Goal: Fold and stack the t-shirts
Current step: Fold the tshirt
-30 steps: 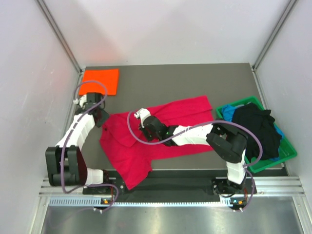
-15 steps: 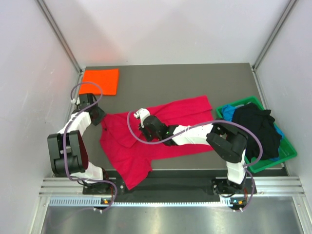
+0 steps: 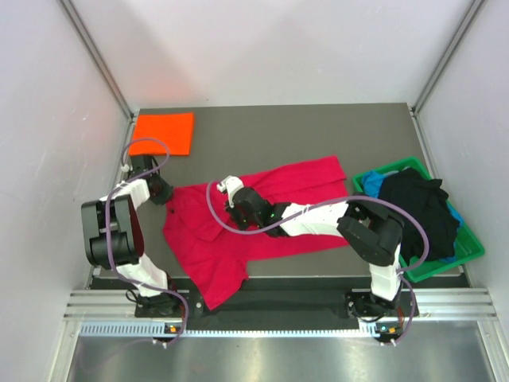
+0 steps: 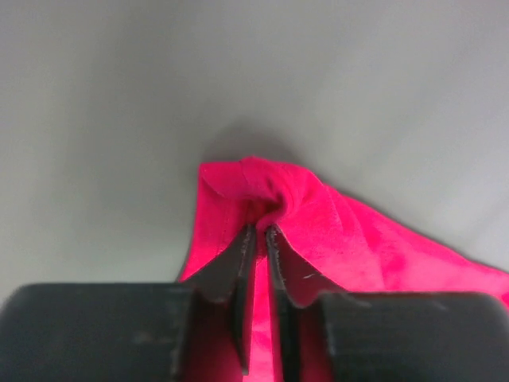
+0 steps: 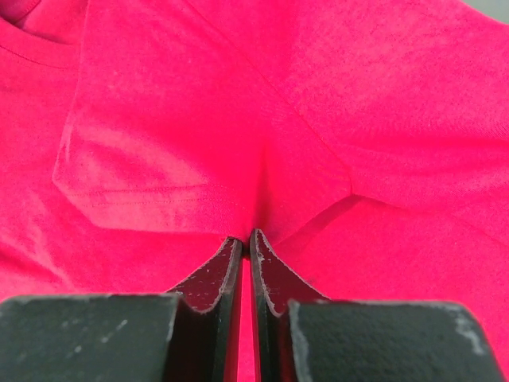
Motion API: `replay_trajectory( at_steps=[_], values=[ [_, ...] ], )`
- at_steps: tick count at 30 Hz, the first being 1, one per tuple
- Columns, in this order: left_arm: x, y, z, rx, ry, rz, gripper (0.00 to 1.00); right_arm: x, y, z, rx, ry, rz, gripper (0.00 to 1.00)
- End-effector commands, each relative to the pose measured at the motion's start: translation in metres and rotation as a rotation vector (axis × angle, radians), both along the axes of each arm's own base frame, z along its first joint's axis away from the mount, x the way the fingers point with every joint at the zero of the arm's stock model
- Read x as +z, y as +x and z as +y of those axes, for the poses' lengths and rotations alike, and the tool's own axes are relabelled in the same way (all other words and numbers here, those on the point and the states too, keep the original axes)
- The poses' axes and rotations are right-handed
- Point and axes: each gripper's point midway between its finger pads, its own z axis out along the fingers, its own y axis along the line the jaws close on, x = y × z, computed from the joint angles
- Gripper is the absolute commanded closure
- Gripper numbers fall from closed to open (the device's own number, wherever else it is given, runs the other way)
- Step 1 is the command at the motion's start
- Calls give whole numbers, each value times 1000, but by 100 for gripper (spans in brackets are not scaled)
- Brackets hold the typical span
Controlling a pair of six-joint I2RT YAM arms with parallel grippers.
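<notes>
Two robot hands pinch a crimson t-shirt (image 3: 215, 247) spread on a grey desk (image 3: 302, 135).
The left hand (image 4: 258, 231) is clenched on a bunched corner of the shirt at its 9 o'clock edge; the right hand (image 5: 246, 239) is clenched on a raised crease near the shirt's middle; the shirt lies rumpled across the desk's centre; a folded orange t-shirt (image 3: 163, 133) lies flat at 10 o'clock; a green bin (image 3: 469, 247) at 3 o'clock holds a black t-shirt (image 3: 417, 203) heaped over a blue t-shirt (image 3: 371, 183).
</notes>
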Motion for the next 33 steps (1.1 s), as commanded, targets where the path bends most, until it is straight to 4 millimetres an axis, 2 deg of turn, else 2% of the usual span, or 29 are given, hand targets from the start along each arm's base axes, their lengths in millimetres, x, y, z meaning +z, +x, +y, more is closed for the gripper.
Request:
replay_trajectory(
  at_steps=[1, 3, 8, 12, 18, 21, 26, 30, 33],
  values=[
    [7, 9, 2, -23, 5, -16, 91, 35, 11, 12, 1, 62, -46, 94],
    [9, 5, 6, -8, 22, -3, 100, 35, 12, 12, 1, 60, -48, 94],
    [15, -9, 13, 33, 60, 22, 100, 37, 15, 12, -3, 63, -51, 94],
    [23, -12, 10, 42, 51, 4, 100, 36, 14, 12, 1, 59, -53, 94],
    [25, -14, 6, 56, 22, 6, 100, 36, 15, 11, -5, 59, -52, 94],
    [23, -23, 6, 84, 16, 28, 100, 38, 14, 10, -5, 63, -51, 94],
    [7, -42, 6, 111, 22, 88, 100, 37, 13, 9, -5, 62, -48, 95],
    [-6, -48, 5, 117, 15, 132, 100, 37, 12, 7, -2, 61, -49, 95],
    [-6, -49, 12, 145, 41, 141, 100, 36, 10, 5, 6, 52, -50, 95]
  ],
)
